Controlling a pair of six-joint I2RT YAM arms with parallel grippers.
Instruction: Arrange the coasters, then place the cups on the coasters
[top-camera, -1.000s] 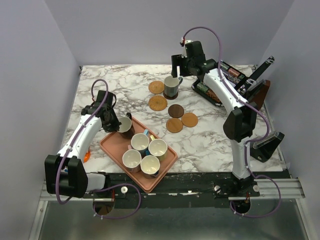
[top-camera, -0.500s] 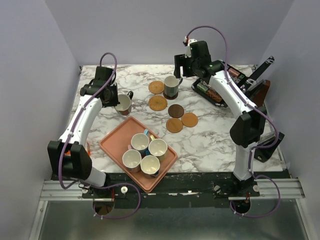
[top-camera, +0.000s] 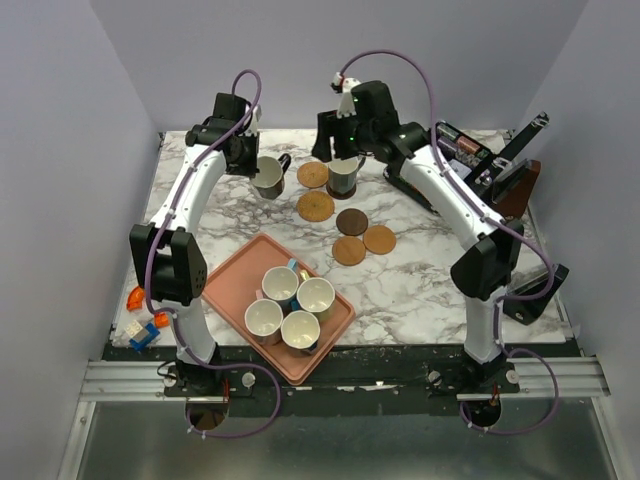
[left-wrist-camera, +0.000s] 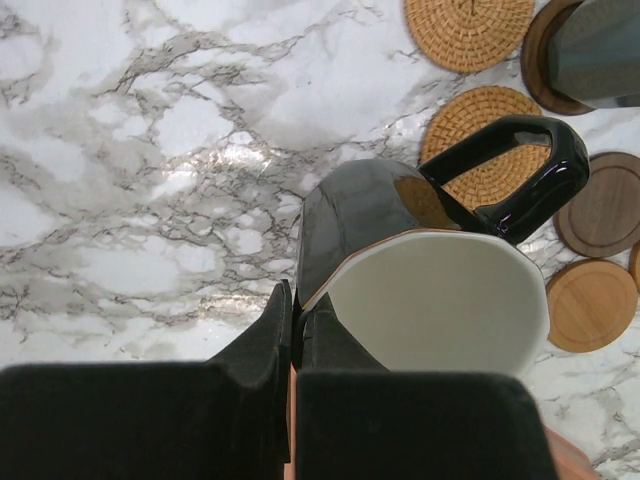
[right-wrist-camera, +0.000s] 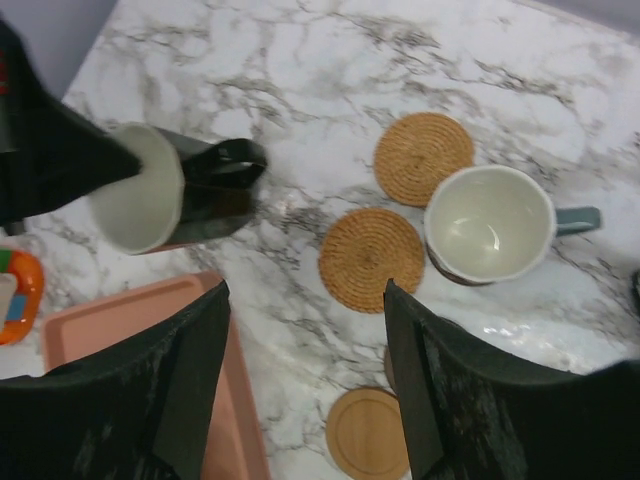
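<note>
Pink tray (top-camera: 225, 290) at near bench edge, four cups (top-camera: 283, 285) on it. Orange-and-blue bits (top-camera: 140, 320) left of tray. Beyond tray: five bare coasters (top-camera: 349, 250) on white marble bench (top-camera: 420, 270). Beyond-left of tray: left fingers (left-wrist-camera: 265, 335) clamped on black cup (left-wrist-camera: 350, 215) rim, cup tilted. Farthest from tray: grey-green cup (top-camera: 344, 172) on dark coaster (left-wrist-camera: 538, 60), right fingers (right-wrist-camera: 190, 350) apart above. Lilac walls (top-camera: 300, 60).

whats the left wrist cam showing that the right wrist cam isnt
Left wrist only: the bare dark brown coaster in plain view, and the left gripper shut on the black cup at its rim.

Right wrist only: the cream inside and handle of the grey-green cup, and the right gripper, open and holding nothing.

Both: the pink tray, the black cup, the woven coaster beside the grey-green cup, the other woven coaster, and a smooth tan coaster.
</note>
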